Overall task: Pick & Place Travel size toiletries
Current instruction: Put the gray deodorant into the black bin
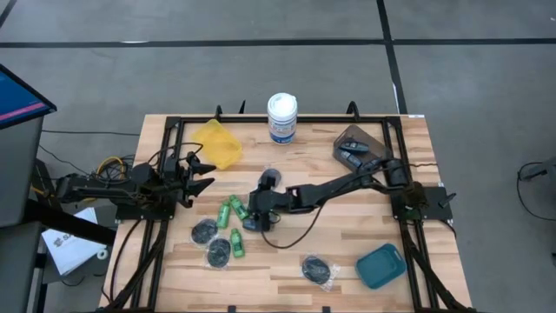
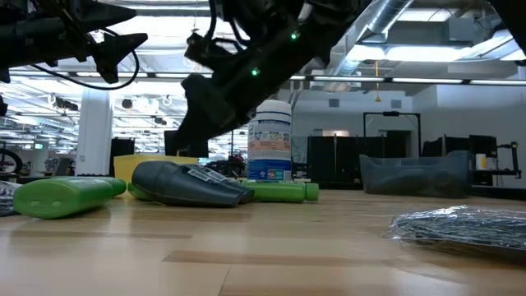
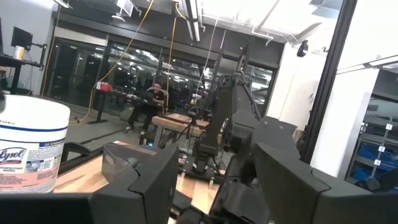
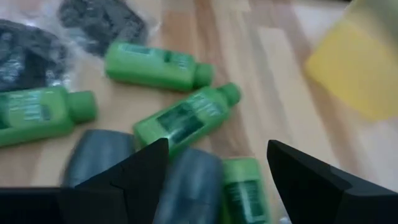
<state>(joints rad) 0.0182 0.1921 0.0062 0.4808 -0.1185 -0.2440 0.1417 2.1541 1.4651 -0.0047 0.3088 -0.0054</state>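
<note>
**Desk:** While the right arm reaches across the wooden table (image 1: pixel 347 252), where does its gripper hang?

**Photographer:** The right gripper (image 1: pixel 258 211) hangs over the cluster of travel-size toiletries in front of the white Lysol wipes tub (image 1: pixel 281 116), nearer the table's front edge. Its jaws stand apart with nothing between them. In its wrist view the fingers (image 4: pixel 140 171) frame green mini bottles (image 4: pixel 185 118) and two dark blue-grey oblong bottles (image 4: pixel 186 186) lying on the boards.

**Desk:** And the rest of the toiletries?

**Photographer:** Flat dark discs in shiny wrap (image 1: pixel 205 231) lie beside the green bottles, farther from the tub toward the front-left; another wrapped disc (image 1: pixel 318 269) sits apart, just beside the teal bin (image 1: pixel 380 265). From table level, a green bottle (image 2: pixel 62 196) and a blue-grey bottle (image 2: pixel 193 184) lie on their sides in front of the tub.

**Desk:** The left arm?

**Photographer:** The left gripper (image 1: pixel 198 171) waits above the table's left side, just beside the yellow bin (image 1: pixel 217 142) that sits left of the tub. Its jaws are apart and empty. A brown bin (image 1: pixel 358 145) holding dark items sits right of the tub.
</note>
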